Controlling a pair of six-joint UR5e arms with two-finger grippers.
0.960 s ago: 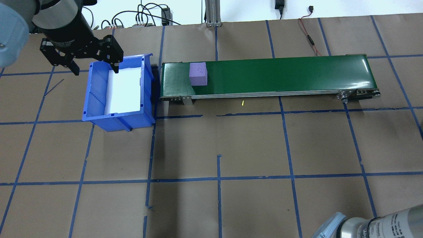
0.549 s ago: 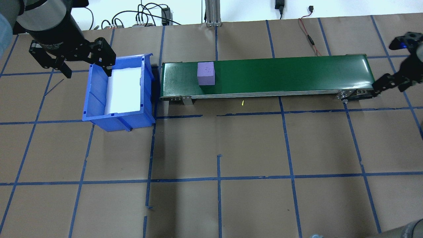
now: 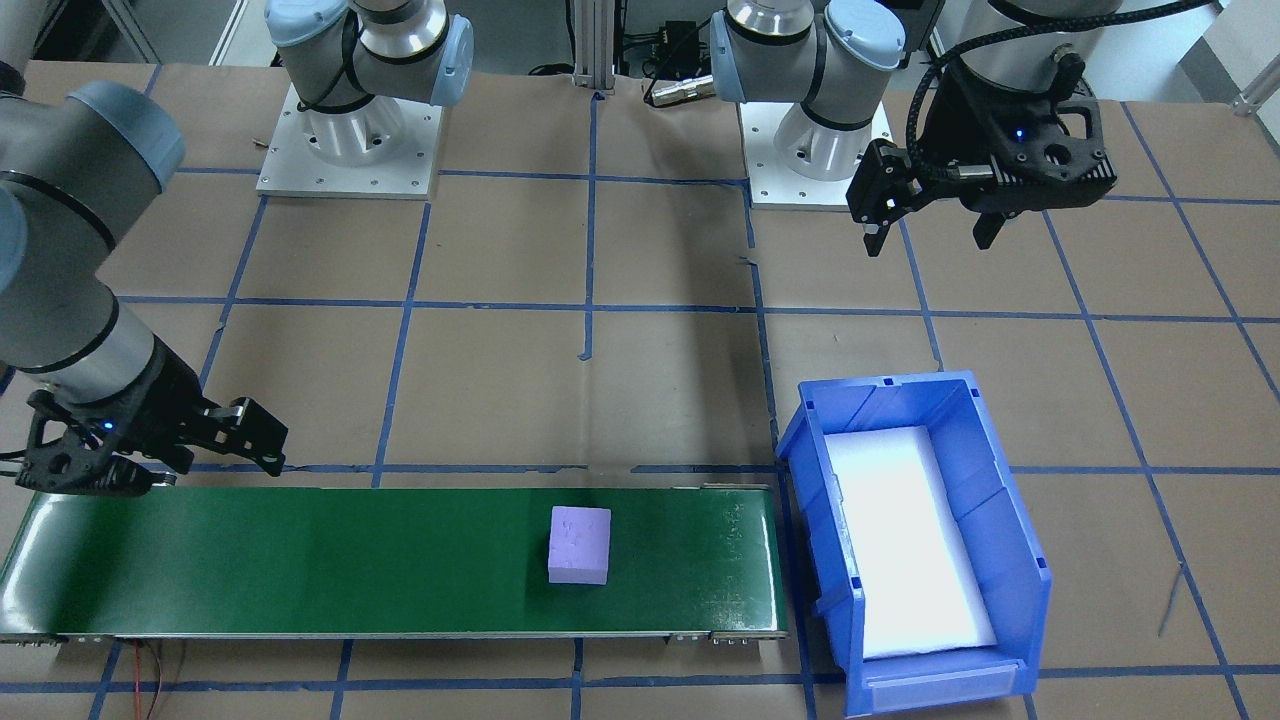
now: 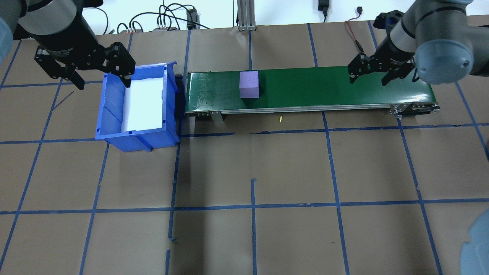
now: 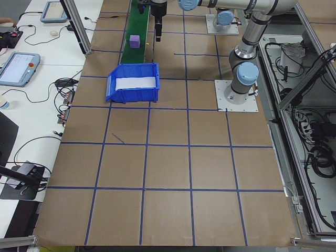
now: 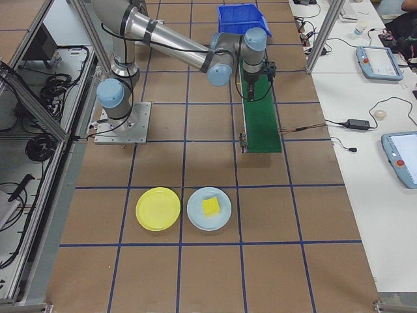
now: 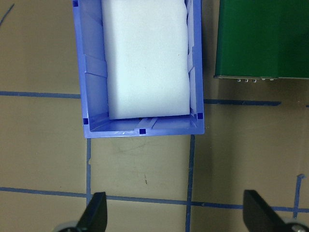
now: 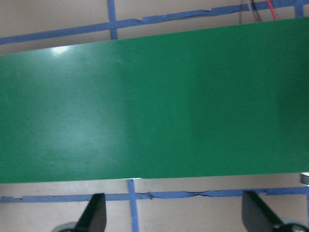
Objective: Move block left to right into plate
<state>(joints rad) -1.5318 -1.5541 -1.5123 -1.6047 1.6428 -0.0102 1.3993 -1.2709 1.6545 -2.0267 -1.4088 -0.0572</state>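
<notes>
A purple block [image 4: 249,84] [image 3: 580,544] rides on the green conveyor belt [image 4: 324,88], about a quarter of the way from its left end. My left gripper [image 4: 104,83] [image 3: 928,243] hangs open and empty over the near edge of the blue bin [image 4: 110,110]. Its wrist view shows the bin [image 7: 145,129] below spread fingers [image 7: 96,215]. My right gripper [image 4: 367,81] [image 3: 210,470] hovers open above the belt's right end, well apart from the block; its wrist view shows only bare belt [image 8: 154,106]. The yellow plate [image 6: 158,208] lies on the table beyond the belt's right end.
Beside the yellow plate sits a light-blue plate [image 6: 195,220] holding a yellow block [image 6: 210,207]. White foam [image 4: 143,103] lines the blue bin. Cables run along the table's far edge [image 4: 172,19]. Blue tape lines grid the brown table.
The purple block has travelled to the right along the belt. My right arm has swung in from the near right corner to above the belt's right end. My left gripper shifted slightly left.
</notes>
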